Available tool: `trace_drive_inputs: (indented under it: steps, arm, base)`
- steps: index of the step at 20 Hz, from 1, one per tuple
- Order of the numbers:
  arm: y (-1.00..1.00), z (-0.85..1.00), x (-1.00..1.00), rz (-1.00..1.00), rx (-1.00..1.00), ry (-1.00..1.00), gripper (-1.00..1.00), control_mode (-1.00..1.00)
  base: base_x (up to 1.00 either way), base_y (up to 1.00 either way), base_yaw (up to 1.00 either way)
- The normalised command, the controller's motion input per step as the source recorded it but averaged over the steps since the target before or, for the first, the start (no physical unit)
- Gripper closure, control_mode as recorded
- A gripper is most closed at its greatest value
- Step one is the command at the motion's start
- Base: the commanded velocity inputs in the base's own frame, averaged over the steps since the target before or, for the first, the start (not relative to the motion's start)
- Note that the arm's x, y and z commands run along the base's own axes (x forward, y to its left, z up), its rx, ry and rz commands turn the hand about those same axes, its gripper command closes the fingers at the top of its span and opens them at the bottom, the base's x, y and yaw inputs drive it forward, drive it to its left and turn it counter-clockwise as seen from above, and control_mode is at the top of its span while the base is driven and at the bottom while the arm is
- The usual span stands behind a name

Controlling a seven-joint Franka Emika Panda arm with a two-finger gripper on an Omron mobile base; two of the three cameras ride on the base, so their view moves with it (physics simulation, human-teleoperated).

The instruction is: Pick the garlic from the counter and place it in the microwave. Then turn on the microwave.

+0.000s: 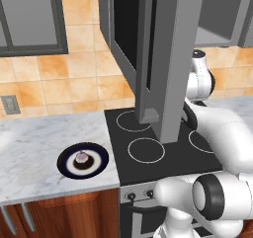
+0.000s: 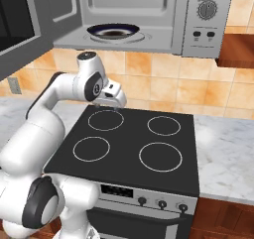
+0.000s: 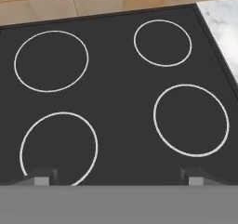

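Microwave (image 2: 149,20): top and left side cut off by the right base view's upper and left edges. Its open door (image 1: 163,59) hides part of the stovetop (image 1: 163,153) and wall in the left base view. Garlic (image 1: 81,157): too small for surface detail. Fingertips (image 3: 44,176): in sight near the hand view's bottom.
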Motion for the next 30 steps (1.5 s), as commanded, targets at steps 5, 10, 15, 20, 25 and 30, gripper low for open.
trace_drive_inputs:
  steps: [5, 10, 15, 20, 25, 30]
  arm:
    - [0.0, -0.24, 0.03, 0.0, 0.0, 0.09, -1.0, -1.0]
    - [0.0, -0.25, 0.12, 0.0, 0.0, 0.06, -1.0, -1.0]
    - [0.0, -0.2, 0.11, 0.0, 0.0, 0.05, -1.0, -1.0]
    - [0.02, -0.23, 0.1, 0.02, 0.0, 0.0, -1.0, -1.0]
    - [0.05, -0.26, 0.11, 0.03, 0.0, 0.0, -1.0, -1.0]
    - [0.12, -0.21, 0.09, 0.04, 0.0, 0.0, -1.0, -1.0]
  base:
    - [0.0, 0.0, 0.0]
    - [0.0, 0.0, 0.0]
    - [0.0, 0.0, 0.0]
    - [0.0, 0.0, 0.0]
    - [0.0, 0.0, 0.0]
    - [0.0, 0.0, 0.0]
